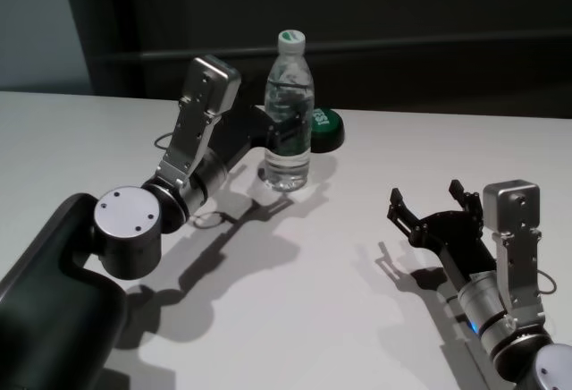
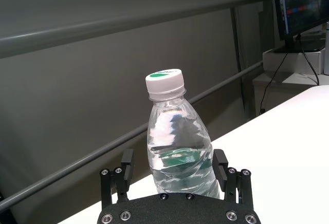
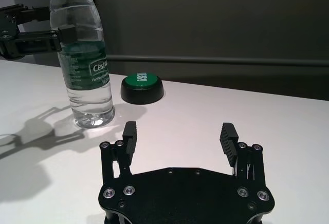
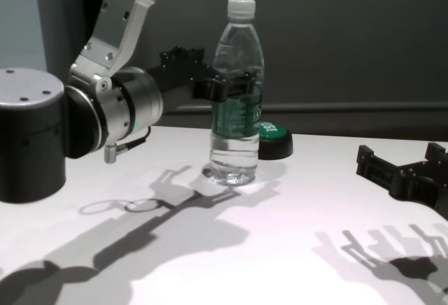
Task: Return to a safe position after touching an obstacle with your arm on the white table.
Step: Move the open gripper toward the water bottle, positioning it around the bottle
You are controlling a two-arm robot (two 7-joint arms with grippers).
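Clear bottle (image 2: pixel 178 147) between left gripper's (image 2: pixel 174 166) fingers (image 2: pixel 126 163).

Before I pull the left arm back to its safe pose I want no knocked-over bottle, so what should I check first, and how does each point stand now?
1. Bottle upright on the white table: ok.
2. Left gripper open, fingers on either side of the bottle at label height: ok.
3. Fingers clear of the bottle wall: cannot tell; in the chest view one finger looks to be right against it.
4. Cap on: ok.
5. Green button apart from the bottle, behind it: ok.
6. Right gripper open, low over the table, well away from the bottle: ok.
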